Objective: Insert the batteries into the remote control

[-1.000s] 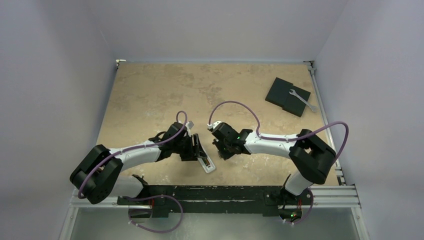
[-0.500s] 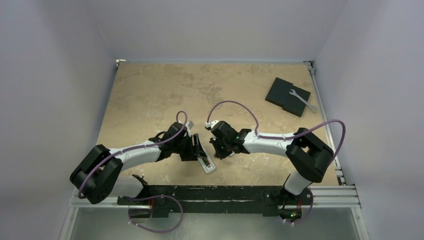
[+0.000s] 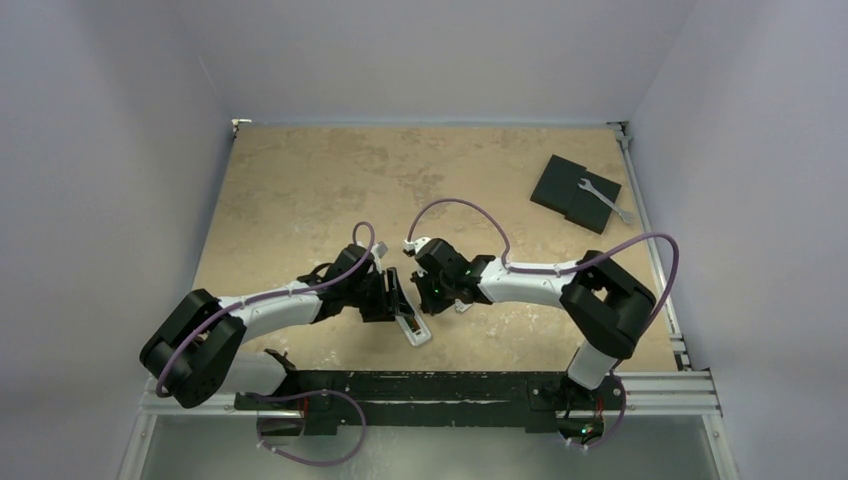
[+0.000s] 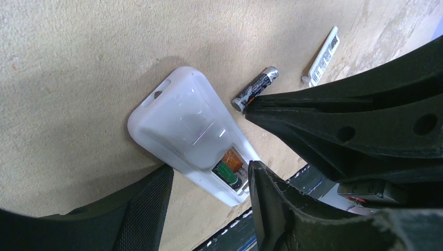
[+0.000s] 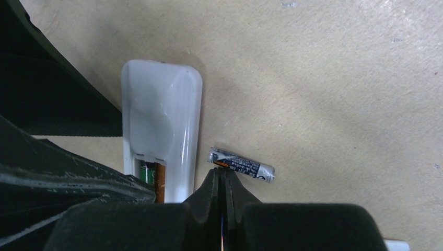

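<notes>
The white oblong plastic remote control point(image 4: 183, 123) lies back up on the tan mottled desk point(image 3: 300, 180), close to the near edge and about midway along it. Its battery bay is open at the end nearest that edge. One dark slim seated battery point(image 4: 226, 174) with a green label rests inside, next to an orange patch.

The left pincer point(image 4: 209, 172) is part open over that same end of the remote control.

A second dark slim loose battery point(image 5: 241, 163) with silver ends lies flat on the desk just beside the remote control, on the side toward the right edge and not touching it. The right pincer point(image 5: 222, 175) has its fingers pressed together with nothing between them, and its tip is against one end of the loose battery.

A small white ribbed strip point(image 4: 324, 55) lies near the loose battery but apart from it.

Towards the far right corner sits a black flat square pad point(image 3: 572, 190), with a silver wrench point(image 3: 606, 200) lying on it
</notes>
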